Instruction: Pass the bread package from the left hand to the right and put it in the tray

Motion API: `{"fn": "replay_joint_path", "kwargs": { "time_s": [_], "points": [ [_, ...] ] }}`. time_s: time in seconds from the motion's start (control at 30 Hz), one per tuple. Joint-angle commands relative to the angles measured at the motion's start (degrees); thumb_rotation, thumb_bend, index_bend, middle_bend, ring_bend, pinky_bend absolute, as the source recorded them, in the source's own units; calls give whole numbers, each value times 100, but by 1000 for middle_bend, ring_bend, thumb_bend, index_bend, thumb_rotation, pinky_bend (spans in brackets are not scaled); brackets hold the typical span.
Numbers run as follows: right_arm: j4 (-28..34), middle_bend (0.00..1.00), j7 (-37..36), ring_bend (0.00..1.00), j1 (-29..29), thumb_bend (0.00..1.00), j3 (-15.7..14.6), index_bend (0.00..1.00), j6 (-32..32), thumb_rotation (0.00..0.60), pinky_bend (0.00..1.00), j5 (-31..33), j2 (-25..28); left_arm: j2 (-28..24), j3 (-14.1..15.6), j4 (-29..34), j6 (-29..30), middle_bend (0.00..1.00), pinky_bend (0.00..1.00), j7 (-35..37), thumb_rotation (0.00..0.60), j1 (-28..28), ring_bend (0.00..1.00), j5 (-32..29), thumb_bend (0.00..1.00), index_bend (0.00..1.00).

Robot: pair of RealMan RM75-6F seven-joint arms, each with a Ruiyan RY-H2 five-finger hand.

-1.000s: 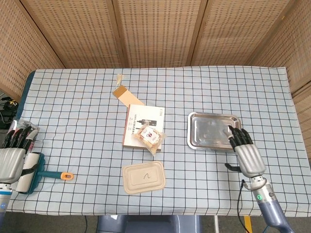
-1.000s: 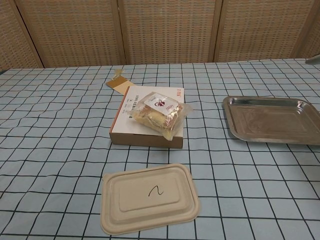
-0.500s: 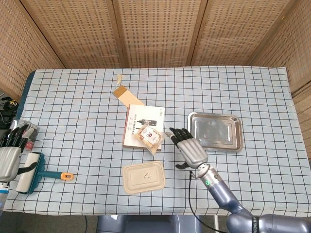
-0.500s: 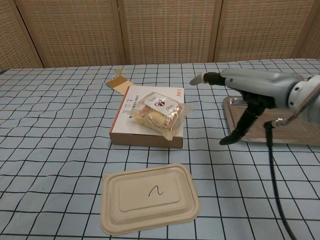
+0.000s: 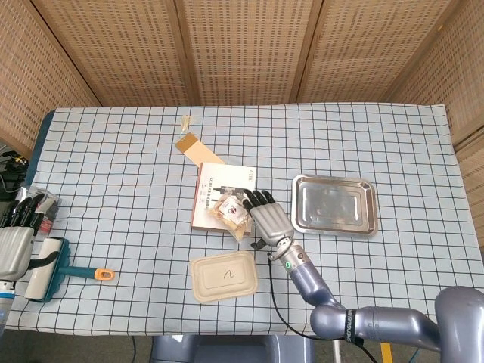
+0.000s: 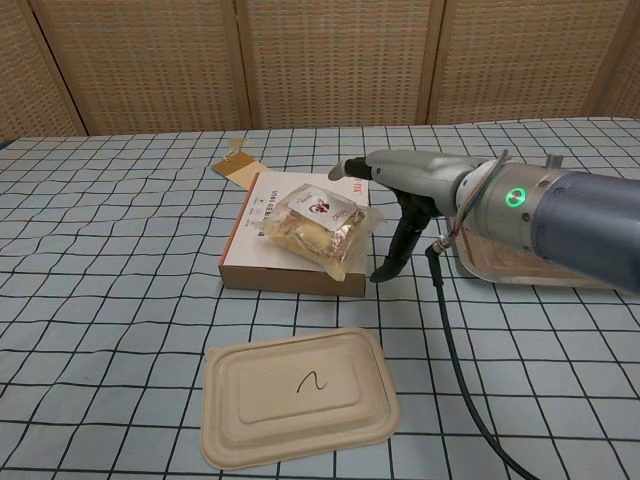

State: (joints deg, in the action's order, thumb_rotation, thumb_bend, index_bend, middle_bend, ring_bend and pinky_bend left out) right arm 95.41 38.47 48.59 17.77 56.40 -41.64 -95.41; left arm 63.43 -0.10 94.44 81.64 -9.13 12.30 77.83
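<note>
The bread package (image 5: pixel 232 213) (image 6: pixel 317 228), clear wrap with a red-and-white label, lies on a flat white box (image 5: pixel 221 193) (image 6: pixel 296 240) at mid-table. My right hand (image 5: pixel 269 218) (image 6: pixel 405 190) hovers open just right of the package, fingers stretched toward it; I cannot tell whether they touch it. The steel tray (image 5: pixel 334 205) (image 6: pixel 485 268) sits empty to the right. My left hand (image 5: pixel 17 240) stays at the table's far left edge, fingers extended, holding nothing.
A beige pulp lid (image 5: pixel 223 276) (image 6: pixel 298 395) lies in front of the box. A lint roller with orange handle (image 5: pixel 57 266) rests by the left hand. A torn cardboard piece (image 5: pixel 195 149) (image 6: pixel 236 168) lies behind the box. Wicker screens stand at the back.
My right hand has swept left from the tray's front corner across the table to the box, ending beside the bread package. The left hand and the package have not moved.
</note>
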Motion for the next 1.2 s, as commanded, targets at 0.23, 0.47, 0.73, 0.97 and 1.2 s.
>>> {"fn": "replay_joint_path", "kwargs": {
  "time_s": [0.23,0.47,0.73,0.97,1.2],
  "points": [
    [-907,0,-291,0,408,94,-33,0,-73,600,0,-15,-678,6,-99,-52,-181,0,0,74,600,2,0,-65,1,0],
    [-1553,128,-603,96,481,124,-3,264,302,600,281,-512,-1171,14,-145,-52,-258,0,0,92,600,-3,0,-60,7,0],
    [-1750,531,-711,524,386,155,-69,678,752,600,607,-1004,-1402,76,-206,-127,-262,0,0,183,600,-22,0,-4,11,0],
    [-1395,550,-580,549,232,157,-38,714,961,600,628,-1117,-1104,83,-242,-128,-264,0,0,167,600,-52,0,-6,13,0],
    [-955,549,-296,549,16,157,5,716,1302,600,628,-1319,-404,84,-252,-60,-300,0,0,137,600,-61,0,14,15,0]
  ]
}}
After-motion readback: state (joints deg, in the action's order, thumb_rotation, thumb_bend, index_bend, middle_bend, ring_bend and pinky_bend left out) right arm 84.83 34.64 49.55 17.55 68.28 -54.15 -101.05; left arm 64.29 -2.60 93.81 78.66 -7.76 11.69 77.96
